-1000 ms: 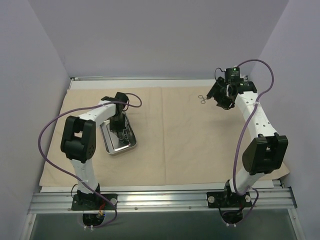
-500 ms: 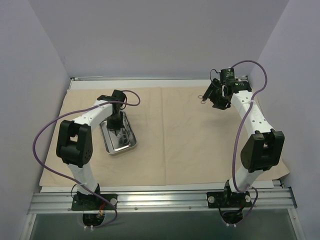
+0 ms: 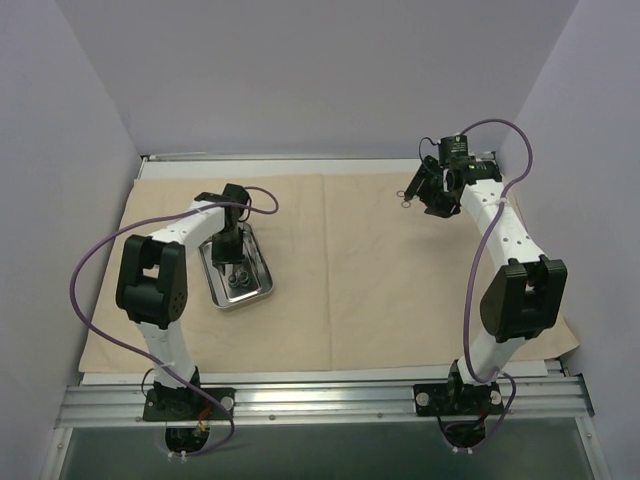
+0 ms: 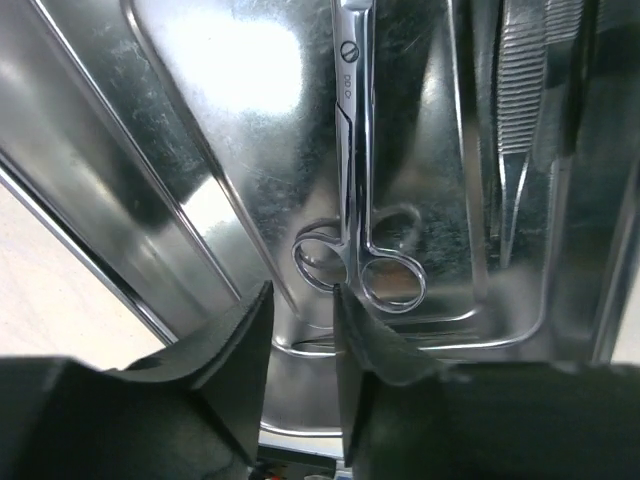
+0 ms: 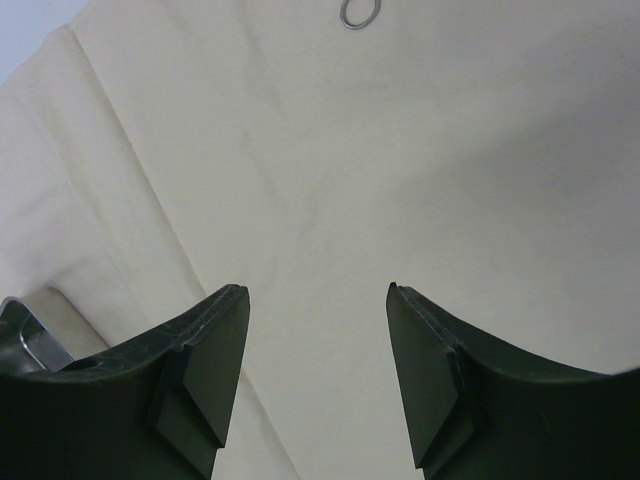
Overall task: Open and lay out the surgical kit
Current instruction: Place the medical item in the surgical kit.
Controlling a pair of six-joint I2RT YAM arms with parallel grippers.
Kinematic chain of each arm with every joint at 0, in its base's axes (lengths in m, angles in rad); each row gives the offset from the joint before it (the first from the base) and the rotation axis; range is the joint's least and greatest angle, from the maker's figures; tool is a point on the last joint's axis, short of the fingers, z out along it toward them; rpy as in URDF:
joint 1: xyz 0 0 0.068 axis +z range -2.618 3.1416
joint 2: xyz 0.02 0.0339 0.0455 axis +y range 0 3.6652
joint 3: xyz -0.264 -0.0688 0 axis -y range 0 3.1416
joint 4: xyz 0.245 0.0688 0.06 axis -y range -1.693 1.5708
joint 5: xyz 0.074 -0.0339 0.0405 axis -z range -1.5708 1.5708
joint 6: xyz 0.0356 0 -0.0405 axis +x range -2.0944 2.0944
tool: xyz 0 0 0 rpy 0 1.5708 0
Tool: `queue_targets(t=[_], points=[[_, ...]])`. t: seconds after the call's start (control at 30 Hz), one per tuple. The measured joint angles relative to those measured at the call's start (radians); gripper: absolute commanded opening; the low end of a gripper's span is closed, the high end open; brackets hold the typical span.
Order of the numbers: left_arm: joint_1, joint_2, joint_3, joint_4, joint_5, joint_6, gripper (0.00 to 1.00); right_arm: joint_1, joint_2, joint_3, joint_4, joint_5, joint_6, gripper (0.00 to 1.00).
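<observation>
The tan cloth wrap (image 3: 360, 280) lies spread flat over the table. On its left part sits the shiny steel tray (image 3: 268, 290). My left gripper (image 3: 230, 258) points down into the tray. In the left wrist view its jaws (image 4: 303, 295) stand a narrow gap apart with nothing between them, just short of the finger rings of the scissors (image 4: 352, 150). Ribbed tweezers (image 4: 520, 110) lie beside the scissors in the tray (image 4: 230, 120). My right gripper (image 3: 425, 195) hovers open over the cloth (image 5: 330, 180) at the back right. A small ringed instrument (image 3: 404, 201) lies on the cloth by it, and one ring (image 5: 360, 13) shows ahead of its open jaws (image 5: 318, 292).
Lilac walls close the table in on the left, back and right. A metal rail (image 3: 320, 400) carrying both arm bases runs along the near edge. The cloth's near edge stops just short of that rail.
The left jaws, shut a second ago, now stand slightly apart over the tray. The right gripper has moved a little to the left, toward the ringed instrument.
</observation>
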Motion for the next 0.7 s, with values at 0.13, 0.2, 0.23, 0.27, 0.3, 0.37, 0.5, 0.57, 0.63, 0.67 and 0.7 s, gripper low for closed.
queue_targets(t=[0.13,0.2,0.23,0.27,0.3,0.37,0.5,0.57,0.63,0.67,0.7], points=[[0.010,0.008,-0.003,0.001,0.002,-0.006,0.49,0.000,0.007,0.005,0.000,0.000,-0.004,0.58],[0.017,0.008,-0.001,0.001,0.000,-0.007,0.50,0.000,0.007,0.005,0.000,0.000,-0.004,0.58],[0.018,0.009,0.002,0.001,0.000,-0.008,0.50,0.000,0.007,0.005,0.001,0.000,-0.004,0.58],[0.020,0.010,0.010,0.000,0.001,-0.008,0.49,0.000,0.007,0.005,0.000,0.000,-0.005,0.58],[0.021,0.016,0.024,-0.003,0.002,-0.008,0.47,0.000,0.007,0.005,0.000,0.000,-0.005,0.58],[0.021,0.041,0.075,-0.003,0.002,-0.011,0.45,0.000,0.007,0.005,0.000,0.000,-0.007,0.58],[0.021,0.111,0.178,0.012,0.002,-0.011,0.45,0.000,0.008,0.005,0.000,0.000,-0.011,0.58],[0.021,0.145,0.216,0.016,0.004,-0.011,0.45,0.000,0.009,0.005,0.000,0.000,-0.012,0.58],[0.021,0.172,0.240,0.018,0.006,-0.010,0.44,0.000,0.010,0.005,-0.001,0.000,-0.014,0.58],[0.021,0.184,0.247,0.020,0.006,-0.010,0.44,0.000,0.011,0.005,-0.002,-0.001,-0.015,0.58],[0.021,0.194,0.253,0.021,0.006,-0.010,0.43,0.000,0.011,0.005,-0.002,0.000,-0.016,0.58]])
